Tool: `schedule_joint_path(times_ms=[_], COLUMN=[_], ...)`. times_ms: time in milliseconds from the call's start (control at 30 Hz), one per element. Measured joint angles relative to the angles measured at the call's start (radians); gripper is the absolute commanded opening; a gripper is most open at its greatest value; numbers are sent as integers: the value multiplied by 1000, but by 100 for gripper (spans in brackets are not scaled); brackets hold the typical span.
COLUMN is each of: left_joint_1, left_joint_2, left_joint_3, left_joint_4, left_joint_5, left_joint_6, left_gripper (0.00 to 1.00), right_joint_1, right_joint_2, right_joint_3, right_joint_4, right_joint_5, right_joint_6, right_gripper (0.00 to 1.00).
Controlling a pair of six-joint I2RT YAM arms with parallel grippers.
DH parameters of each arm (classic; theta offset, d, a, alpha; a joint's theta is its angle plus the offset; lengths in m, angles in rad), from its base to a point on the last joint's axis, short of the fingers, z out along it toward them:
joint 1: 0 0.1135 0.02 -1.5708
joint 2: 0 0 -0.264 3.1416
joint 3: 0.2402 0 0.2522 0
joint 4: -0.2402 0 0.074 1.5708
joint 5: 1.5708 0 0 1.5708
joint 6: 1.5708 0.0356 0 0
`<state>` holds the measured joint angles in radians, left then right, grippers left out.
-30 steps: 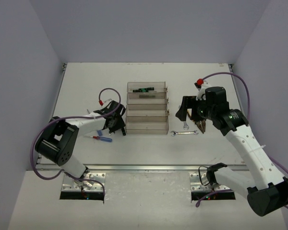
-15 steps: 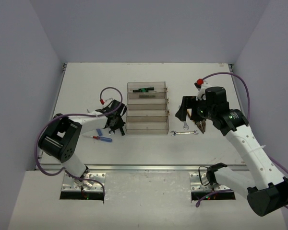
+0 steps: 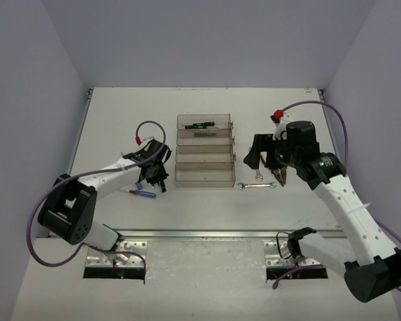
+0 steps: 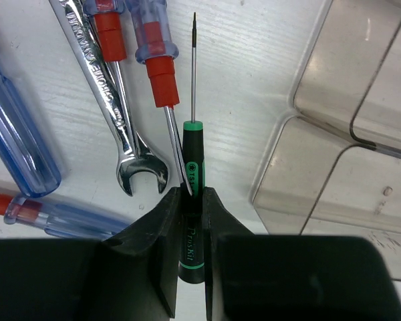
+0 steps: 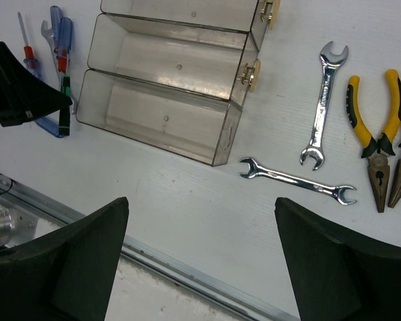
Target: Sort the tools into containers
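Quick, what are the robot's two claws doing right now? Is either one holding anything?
Left gripper: closed on the black-and-green screwdriver.
Right gripper: open, holding nothing.

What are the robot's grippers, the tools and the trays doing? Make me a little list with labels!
left gripper: shut on a black-and-green screwdriver
right gripper: open, holding nothing
trays: four joined in a row
farthest tray: holds another black screwdriver with green marks
left of trays: blue-and-red screwdrivers, one wrench
right of trays: two wrenches, yellow-handled pliers
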<state>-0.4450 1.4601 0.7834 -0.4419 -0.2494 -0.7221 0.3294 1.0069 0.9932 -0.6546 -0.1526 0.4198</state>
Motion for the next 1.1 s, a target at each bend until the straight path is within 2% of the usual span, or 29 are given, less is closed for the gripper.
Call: schedule_joint_path(times_ms=[433, 800, 900, 1100], left_joint_1=[0, 0, 0, 1], left_joint_2=[-127, -154, -155, -136], left_joint_3=[10, 69, 119, 336], left_joint_4=[-75, -108, -143, -176], left_joint_5=[50, 56, 41, -4], left_joint_6=[55, 63, 67, 90], left_gripper=[0, 0, 0, 0], right_joint_1=[0, 0, 0, 0], right_joint_2=[-13, -14, -18, -20], right_joint_3=[0, 0, 0, 0], right_joint_4=[3, 3, 3, 3], right_joint_5=[-9, -12, -12, -14], right_joint_6=[3, 3, 3, 7], right_gripper=[89, 89, 89, 89])
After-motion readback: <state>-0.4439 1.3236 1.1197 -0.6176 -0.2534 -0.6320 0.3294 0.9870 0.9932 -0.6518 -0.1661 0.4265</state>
